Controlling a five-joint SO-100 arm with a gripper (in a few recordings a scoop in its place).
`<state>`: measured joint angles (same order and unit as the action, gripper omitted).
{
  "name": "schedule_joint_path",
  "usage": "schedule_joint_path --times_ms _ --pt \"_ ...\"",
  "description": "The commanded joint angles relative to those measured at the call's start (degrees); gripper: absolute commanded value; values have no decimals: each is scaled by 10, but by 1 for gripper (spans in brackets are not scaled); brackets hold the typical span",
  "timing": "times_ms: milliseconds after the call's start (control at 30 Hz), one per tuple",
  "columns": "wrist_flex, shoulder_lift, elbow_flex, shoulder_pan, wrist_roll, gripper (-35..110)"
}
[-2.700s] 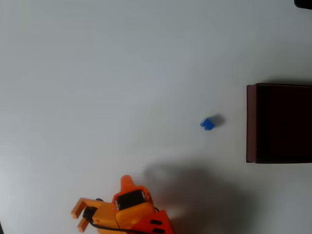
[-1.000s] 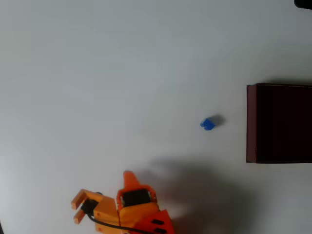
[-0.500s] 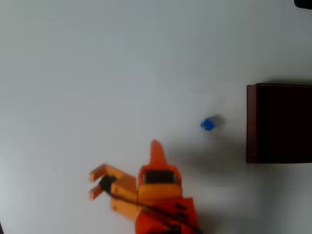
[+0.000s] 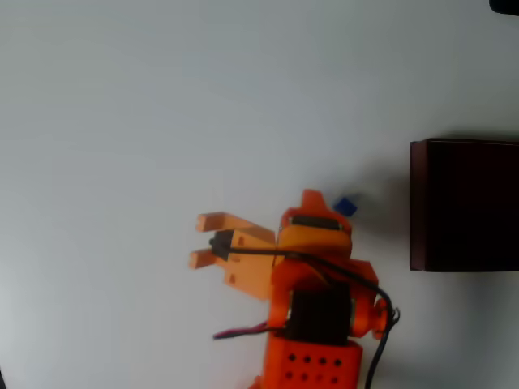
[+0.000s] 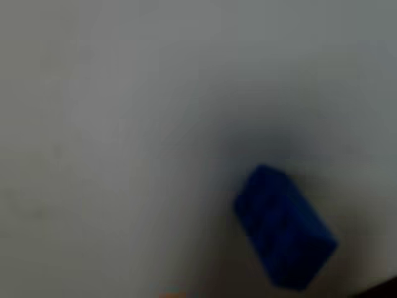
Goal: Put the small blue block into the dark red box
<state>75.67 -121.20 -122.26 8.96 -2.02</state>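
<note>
The small blue block (image 4: 347, 206) lies on the white table just left of the dark red box (image 4: 418, 203), with a gap between them. My orange gripper (image 4: 255, 220) stands a little under half open. One pointed finger (image 4: 311, 198) ends right beside the block's left side. The forked mount of my wrist camera sticks out far to the left. In the wrist view the block (image 5: 284, 226) looks large and blurred at the lower right, lying tilted on the table.
The white table (image 4: 162, 105) spreads wide to the left and above. The box runs off the right edge of the overhead view. A small dark object (image 4: 504, 6) sits at the top right corner.
My arm has swung up and to the right from the bottom edge, bringing the pointed finger next to the block. The block and box have not moved.
</note>
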Motion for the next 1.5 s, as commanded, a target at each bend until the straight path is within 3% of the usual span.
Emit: schedule_joint_path --times_ms 0,400,667,1000,1467 --pt "-15 37 36 29 -10 25" --pt "-37 187 118 67 30 27" --pt "17 274 202 93 107 28" --pt "10 289 187 76 189 29" --pt "-42 323 154 54 200 28"
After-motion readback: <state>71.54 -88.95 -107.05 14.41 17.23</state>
